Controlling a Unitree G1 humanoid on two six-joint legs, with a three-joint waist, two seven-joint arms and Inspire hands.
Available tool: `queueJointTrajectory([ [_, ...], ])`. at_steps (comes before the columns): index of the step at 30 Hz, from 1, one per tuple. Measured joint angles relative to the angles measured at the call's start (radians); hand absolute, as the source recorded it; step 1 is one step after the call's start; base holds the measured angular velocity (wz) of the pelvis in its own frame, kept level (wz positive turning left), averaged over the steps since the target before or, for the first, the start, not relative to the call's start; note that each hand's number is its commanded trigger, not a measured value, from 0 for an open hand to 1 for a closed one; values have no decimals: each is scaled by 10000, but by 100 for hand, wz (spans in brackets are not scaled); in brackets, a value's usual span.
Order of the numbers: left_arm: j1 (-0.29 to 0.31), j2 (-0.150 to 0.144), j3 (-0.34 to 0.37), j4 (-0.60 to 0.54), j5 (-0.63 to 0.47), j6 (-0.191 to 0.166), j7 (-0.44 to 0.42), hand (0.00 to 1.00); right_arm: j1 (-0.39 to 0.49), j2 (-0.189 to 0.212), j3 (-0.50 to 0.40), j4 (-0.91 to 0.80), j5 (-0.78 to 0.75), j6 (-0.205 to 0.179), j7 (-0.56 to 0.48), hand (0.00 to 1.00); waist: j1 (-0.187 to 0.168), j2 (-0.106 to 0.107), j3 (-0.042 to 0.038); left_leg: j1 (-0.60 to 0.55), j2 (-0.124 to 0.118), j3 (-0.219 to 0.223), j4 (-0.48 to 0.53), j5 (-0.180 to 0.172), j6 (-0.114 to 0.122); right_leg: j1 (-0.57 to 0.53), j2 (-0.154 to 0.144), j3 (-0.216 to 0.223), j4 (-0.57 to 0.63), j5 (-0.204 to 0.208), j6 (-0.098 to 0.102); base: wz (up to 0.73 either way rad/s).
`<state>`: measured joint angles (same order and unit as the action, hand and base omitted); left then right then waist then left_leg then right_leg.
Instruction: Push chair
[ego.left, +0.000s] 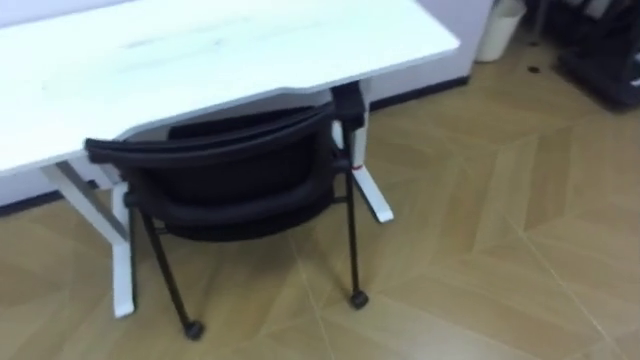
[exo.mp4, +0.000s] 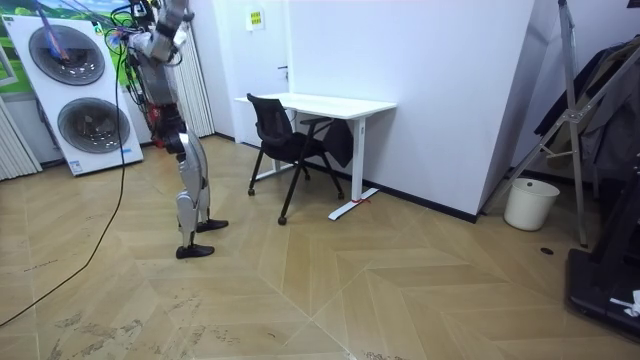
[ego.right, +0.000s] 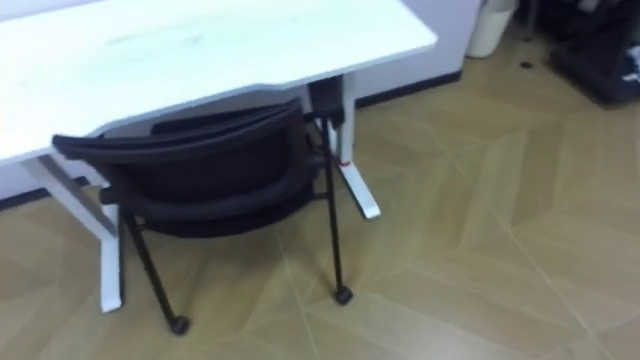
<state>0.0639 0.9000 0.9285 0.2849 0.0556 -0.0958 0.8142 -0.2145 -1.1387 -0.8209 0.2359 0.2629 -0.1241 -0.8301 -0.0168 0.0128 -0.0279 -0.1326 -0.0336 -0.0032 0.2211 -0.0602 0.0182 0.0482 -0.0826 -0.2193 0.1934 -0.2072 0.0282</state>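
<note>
Wood-patterned floor (ego.left: 500, 230) filled the lower frame, and a white desk (ego.left: 200, 50) ran across the top with a black chair (ego.left: 230, 170) on castors at centre left, its seat partly under the desk edge. A white bin (ego.left: 497, 30) stood upper right. At the room view's left the robot stood well apart from the chair, and I cannot tell the state of its hands (exo.mp4: 178, 16).

Staged home test room; stacked washers (exo.mp4: 75, 90), white desk (exo.mp4: 335, 103) with chair (exo.mp4: 285, 140), wood floor (exo.mp4: 420, 280).
</note>
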Motion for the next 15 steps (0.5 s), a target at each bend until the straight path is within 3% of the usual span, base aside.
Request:
queueJointTrajectory([
  [1, 533, -674, 237, -68, -345, -125, 227, 0, 940, 599, -729, 22, 452, -15, -103, 0, -86, -48, 30, 72, -1, 43, 7, -55, -9, 3, -17, 46, 132, -122, -6, -18],
  [2, 867, -956, 269, -91, -636, -259, 349, 0, 1482, 875, -1072, 49, 662, -70, -167, 0, -126, -92, 42, 124, -6, 66, -7, -79, -27, 15, -28, 71, 186, -186, -10, -17],
  [4, 2567, -2135, 311, -191, -2205, -832, 573, 0, 3786, 2028, -1770, 59, 1636, -464, -318, 0, -59, -190, 40, 333, 62, 295, -119, -203, -98, 18, -17, 297, 258, -289, -58, -30],
  [5, 2941, -2518, 298, -186, -2534, -911, 576, 0, 4315, 2478, -1885, 46, 1840, -592, -310, 0, -53, -224, 36, 379, 76, 333, -174, -211, -108, 19, -17, 317, 268, -293, -63, -24],
  [7, 3958, -3995, 63, 208, -3906, -1058, 551, 0, 6262, 4559, -1836, 60, 2887, -798, -238, 0, 46, -302, 47, 450, 140, 463, -239, -303, -163, 14, 25, 446, 267, -323, -88, -18],
  [8, 4087, -4377, -32, 429, -4237, -1073, 550, 0, 6607, 5123, -1786, 151, 3327, -820, -184, 0, 121, -239, 79, 465, 170, 531, -235, -349, -171, 13, 44, 521, 263, -323, -88, -23],
  [9, 4200, -4988, -355, 1140, -4942, -1085, 509, 0, 7072, 6147, -1724, 647, 4177, -829, -35, 0, 207, -299, 36, 473, 199, 567, -182, -435, -187, 43, 62, 552, 258, -323, -91, -12],
  [10, 4250, -5424, -774, 2259, -5442, -1092, 266, 0, 7320, 7045, -1500, 1611, 4843, -823, 191, 0, 252, -245, 64, 468, 198, 550, -179, -470, -206, 51, 61, 544, 236, -370, -108, -5],
  [11, 4263, -5660, -929, 2890, -5679, -1089, 71, 0, 7335, 7416, -1363, 2234, 5160, -789, 362, 0, 242, -257, 58, 473, 202, 549, -175, -486, -214, 52, 54, 544, 215, -394, -114, 4],
  [13, 4264, -6464, -1489, 5643, -6440, -1051, -901, 0, 7343, 8712, -713, 4829, 5916, -636, 1127, 0, 185, -233, 29, 568, 221, 555, -148, -580, -250, 232, 36, 556, 95, -442, -166, 0],
  [14, 4260, -6646, -1578, 6257, -6558, -1022, -1145, 0, 7342, 9018, -560, 5407, 5994, -593, 1318, 0, 156, -239, 25, 577, 224, 555, -102, -619, -256, 257, -17, 563, 120, -496, -181, 0],
  [15, 4282, -7059, -1618, 7136, -6683, -913, -1553, 0, 7337, 9539, -279, 6355, 5983, -490, 1611, 0, 44, -236, 27, 576, 236, 534, 47, -723, -274, 335, -11, 559, 137, -562, -197, 0],
])
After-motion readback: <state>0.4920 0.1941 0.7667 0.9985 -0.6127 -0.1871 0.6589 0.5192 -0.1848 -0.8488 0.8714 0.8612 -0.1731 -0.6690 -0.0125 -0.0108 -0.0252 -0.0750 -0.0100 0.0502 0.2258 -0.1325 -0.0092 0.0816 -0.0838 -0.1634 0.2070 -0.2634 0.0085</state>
